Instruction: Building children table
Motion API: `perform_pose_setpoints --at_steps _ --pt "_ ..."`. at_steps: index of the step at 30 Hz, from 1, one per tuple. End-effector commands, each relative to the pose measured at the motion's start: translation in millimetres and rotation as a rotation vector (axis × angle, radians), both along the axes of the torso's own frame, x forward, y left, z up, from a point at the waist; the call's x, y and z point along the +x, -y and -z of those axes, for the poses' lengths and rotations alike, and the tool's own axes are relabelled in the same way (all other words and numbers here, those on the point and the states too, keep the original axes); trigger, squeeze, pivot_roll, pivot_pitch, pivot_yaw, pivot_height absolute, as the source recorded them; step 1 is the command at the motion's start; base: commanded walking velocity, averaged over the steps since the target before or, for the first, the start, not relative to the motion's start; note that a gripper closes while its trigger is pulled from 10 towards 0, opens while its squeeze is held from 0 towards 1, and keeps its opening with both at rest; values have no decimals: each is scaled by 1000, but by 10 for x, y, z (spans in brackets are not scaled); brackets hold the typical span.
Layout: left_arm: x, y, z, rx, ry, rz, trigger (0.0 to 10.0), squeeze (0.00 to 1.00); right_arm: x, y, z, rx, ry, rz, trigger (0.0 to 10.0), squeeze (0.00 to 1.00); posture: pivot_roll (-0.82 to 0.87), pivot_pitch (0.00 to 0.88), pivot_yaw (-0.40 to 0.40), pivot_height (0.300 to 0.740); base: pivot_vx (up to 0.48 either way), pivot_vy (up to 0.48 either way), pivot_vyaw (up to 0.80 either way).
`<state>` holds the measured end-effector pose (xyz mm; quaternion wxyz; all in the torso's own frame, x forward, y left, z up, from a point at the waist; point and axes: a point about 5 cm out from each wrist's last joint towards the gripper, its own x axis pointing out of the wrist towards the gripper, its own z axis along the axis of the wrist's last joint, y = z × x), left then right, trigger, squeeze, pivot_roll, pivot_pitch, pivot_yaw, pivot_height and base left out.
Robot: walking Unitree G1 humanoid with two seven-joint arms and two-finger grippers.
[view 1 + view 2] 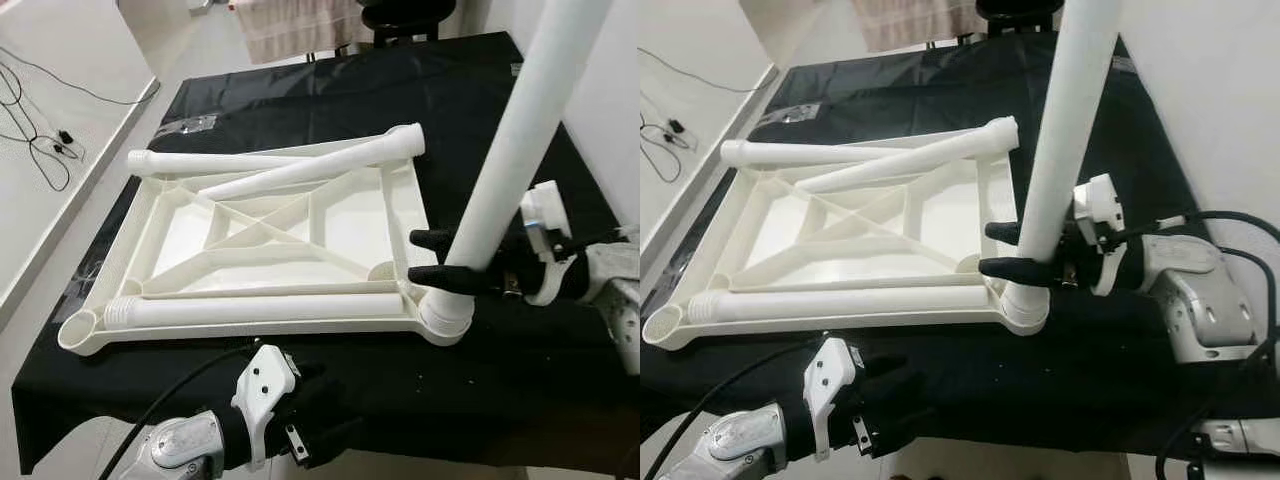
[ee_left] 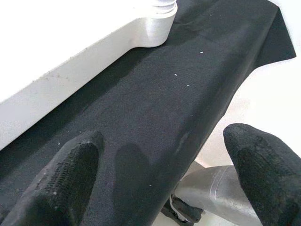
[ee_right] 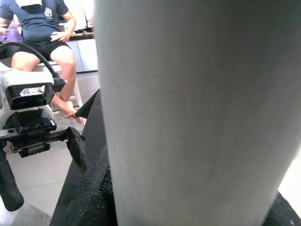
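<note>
Right gripper [image 1: 1005, 250] pinching upright leg tube [image 1: 1065, 120] just above tabletop frame's [image 1: 260, 240] near-right corner socket [image 1: 445, 318], on black-clothed table [image 1: 480, 90]. Left gripper [image 2: 160, 174] spread, idle at table's near edge. Risk: tilted tube cross-threading or jamming; unheld frame sliding under push.

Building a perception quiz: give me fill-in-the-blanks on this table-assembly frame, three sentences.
1. The right gripper is shut on the upright ____ leg.
2. The upside-down tabletop lies on a ____ cloth.
3. ____ more legs lie loose on the tabletop.

Missing words: white; black; three
</note>
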<state>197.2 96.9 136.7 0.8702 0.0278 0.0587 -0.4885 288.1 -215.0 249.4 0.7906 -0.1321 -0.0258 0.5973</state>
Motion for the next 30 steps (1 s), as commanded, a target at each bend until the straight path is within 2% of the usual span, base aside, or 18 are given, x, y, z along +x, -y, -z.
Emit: perform_pose_setpoints --at_steps 1,2,3,14,17,25,28,30 --pt "-24 -31 57 11 -35 4 10000 0 -66 -97 439 -212 -142 -37 10000 0 -11 221 182 740 0 0 0" --pt "-24 -31 57 11 -35 4 10000 0 -66 -97 439 -212 -142 -37 10000 0 -11 221 182 740 0 0 0" --pt "-22 -28 50 9 -35 5 10000 0 -82 -109 434 -253 -130 -41 10000 0 -10 227 182 740 0 0 0" --pt "-15 -27 40 4 -33 0 10000 0 -128 -152 440 -326 -85 -46 10000 0 -11 238 177 740 0 0 0" --pt "-10 -30 40 3 -36 4 10000 0 -204 -174 396 -255 -115 -80 10000 0 -16 238 181 740 0 0 0" --pt "-6 -32 44 4 -39 11 10000 0 -222 -174 338 -192 -156 -119 10000 0 -22 238 183 740 0 0 0" --pt "1 -28 45 3 -40 11 10000 0 -87 -187 220 -88 -172 -91 10000 0 -19 239 176 740 0 0 0" --pt "3 -26 45 3 -40 10 10000 0 -47 -197 183 -53 -181 -81 10000 0 -18 239 175 740 0 0 0"
